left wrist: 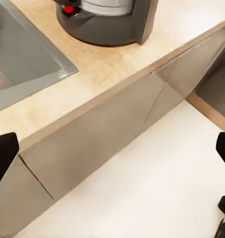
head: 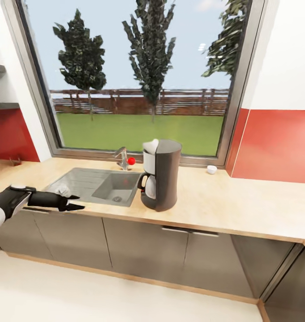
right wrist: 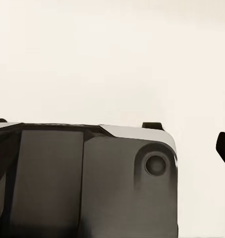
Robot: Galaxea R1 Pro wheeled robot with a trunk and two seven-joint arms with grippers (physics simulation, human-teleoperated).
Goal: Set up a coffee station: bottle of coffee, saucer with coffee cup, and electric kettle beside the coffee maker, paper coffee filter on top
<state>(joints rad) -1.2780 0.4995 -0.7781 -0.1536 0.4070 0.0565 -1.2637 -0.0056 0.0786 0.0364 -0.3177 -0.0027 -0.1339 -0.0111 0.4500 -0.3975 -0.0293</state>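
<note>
The coffee maker (head: 160,175), dark grey with white front parts and a small carafe, stands on the wood-grain kitchen countertop (head: 224,201) just right of the sink; its base (left wrist: 105,25) also appears in the left wrist view. A tiny white coffee cup (head: 212,169) sits on the counter by the window's right corner. My left gripper (head: 75,202) hovers open over the counter's front edge left of the sink, with nothing between its fingertips (left wrist: 3,158). My right gripper (right wrist: 112,144) looks open and hangs over my own base. The bottle, saucer and kettle are out of view.
The inset grey sink (head: 98,184) has a faucet (head: 122,157) with a red knob. A small white thing (head: 62,191), too unclear to name, lies on the draining board behind my left gripper. Grey cabinets (head: 148,250) run below. Shelves (head: 2,106) hang at far left.
</note>
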